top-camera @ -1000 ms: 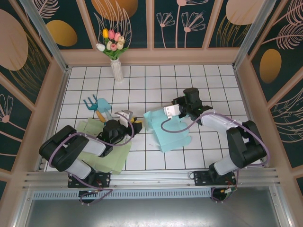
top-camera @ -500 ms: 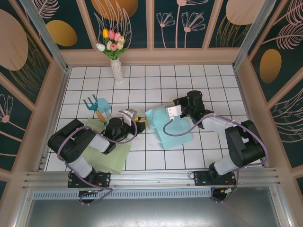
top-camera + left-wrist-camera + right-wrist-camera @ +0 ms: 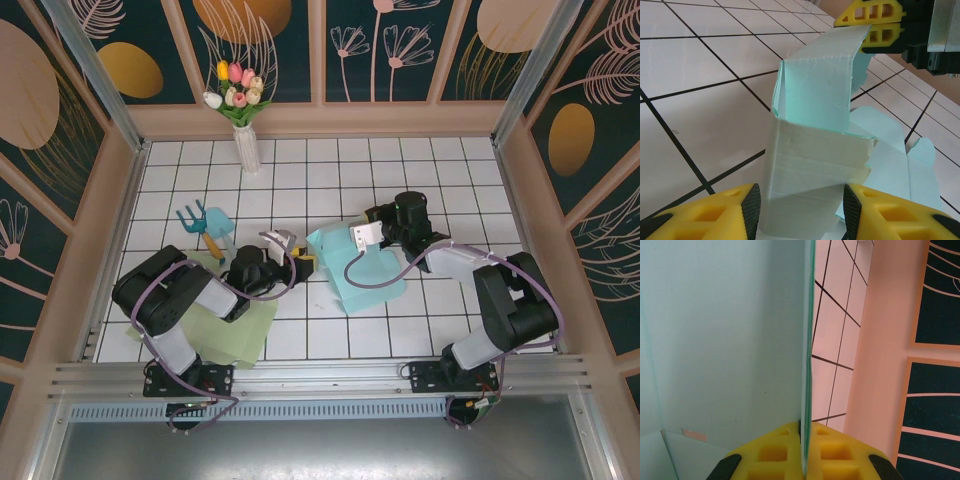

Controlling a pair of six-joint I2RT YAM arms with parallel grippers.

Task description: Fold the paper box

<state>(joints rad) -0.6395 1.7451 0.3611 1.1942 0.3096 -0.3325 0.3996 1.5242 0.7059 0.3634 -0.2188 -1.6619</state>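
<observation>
The paper box (image 3: 365, 278) lies half-formed near the middle of the table (image 3: 450, 165). The right tool (image 3: 802, 450) is clamped on the thin edge of one upright panel. The left tool (image 3: 799, 207) stands open, its fingers either side of the box's folded end, not visibly pressing. If the left closes or shoves while the right holds firm, I'd expect the card to buckle or tear at a crease, or the panel to slip from that narrow pinch.
</observation>
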